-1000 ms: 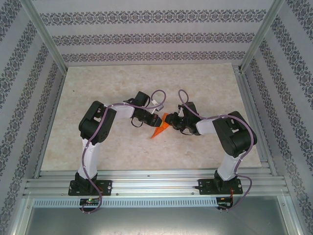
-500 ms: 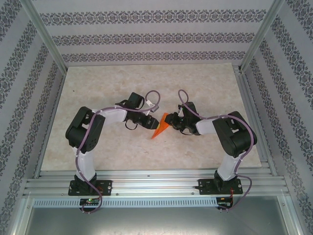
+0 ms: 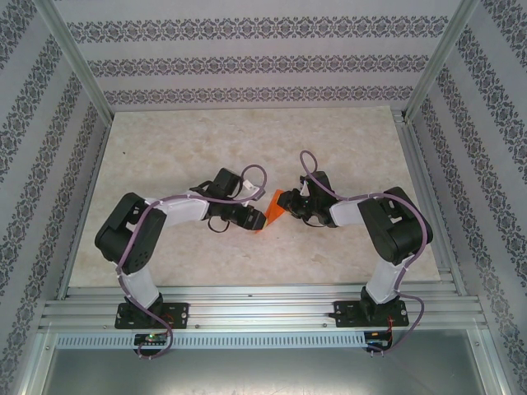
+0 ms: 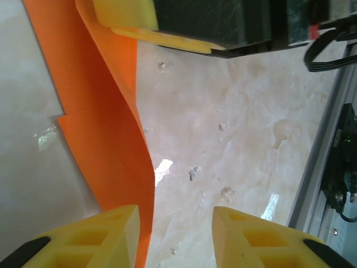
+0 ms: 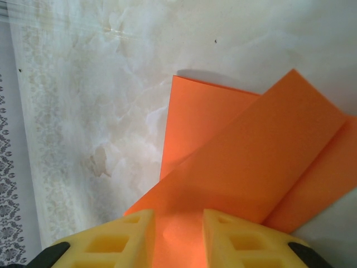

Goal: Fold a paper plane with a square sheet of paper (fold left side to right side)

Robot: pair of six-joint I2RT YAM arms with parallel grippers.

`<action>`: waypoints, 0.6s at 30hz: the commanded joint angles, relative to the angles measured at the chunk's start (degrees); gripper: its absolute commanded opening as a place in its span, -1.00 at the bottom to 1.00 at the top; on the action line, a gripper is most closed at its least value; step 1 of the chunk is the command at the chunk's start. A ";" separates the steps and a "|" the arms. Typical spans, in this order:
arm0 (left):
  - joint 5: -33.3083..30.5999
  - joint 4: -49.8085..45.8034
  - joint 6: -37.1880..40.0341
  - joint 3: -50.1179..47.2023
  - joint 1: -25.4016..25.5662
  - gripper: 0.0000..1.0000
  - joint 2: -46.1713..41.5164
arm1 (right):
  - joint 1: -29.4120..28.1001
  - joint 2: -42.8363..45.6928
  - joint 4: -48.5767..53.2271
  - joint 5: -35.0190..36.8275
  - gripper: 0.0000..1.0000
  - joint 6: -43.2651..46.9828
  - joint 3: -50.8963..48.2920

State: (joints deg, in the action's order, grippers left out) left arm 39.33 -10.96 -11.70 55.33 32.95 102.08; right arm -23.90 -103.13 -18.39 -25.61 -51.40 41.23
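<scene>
Pinching the part-folded orange sheet of paper [image 5: 251, 156] near the middle of the table [image 3: 165, 140] between narrow jaws, the right claw [image 5: 178, 226] is anchoring it mid-fold while the left claw [image 4: 175, 223] is hovering parted and empty beside a raised flap [image 4: 111, 145], which it probably needs to regrip and carry rightward.

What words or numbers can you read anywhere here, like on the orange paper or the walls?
None can be read.
The orange paper is plain, with no writing.
The walls carry only a repeating pattern, not letters.
The small boards by the arm bases are too small to read.
</scene>
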 commanded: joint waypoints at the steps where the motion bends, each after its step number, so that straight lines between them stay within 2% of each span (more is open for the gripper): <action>1: -1.72 1.57 -1.09 2.76 1.49 -0.21 2.07 | -0.01 -1.17 2.16 2.25 -0.42 0.60 -1.18; 12: -6.66 -2.29 1.17 6.32 3.13 -0.33 5.70 | 0.08 -1.11 2.01 1.94 -0.41 0.82 -1.16; 18: -8.39 -3.27 1.55 6.23 3.10 -0.51 6.63 | 0.17 -0.84 2.12 1.94 -0.41 0.90 -1.09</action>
State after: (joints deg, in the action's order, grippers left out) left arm 32.53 -12.08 -11.46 60.60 35.70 107.26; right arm -23.90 -103.13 -18.41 -25.71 -51.37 41.23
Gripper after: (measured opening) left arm 0.254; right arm 0.293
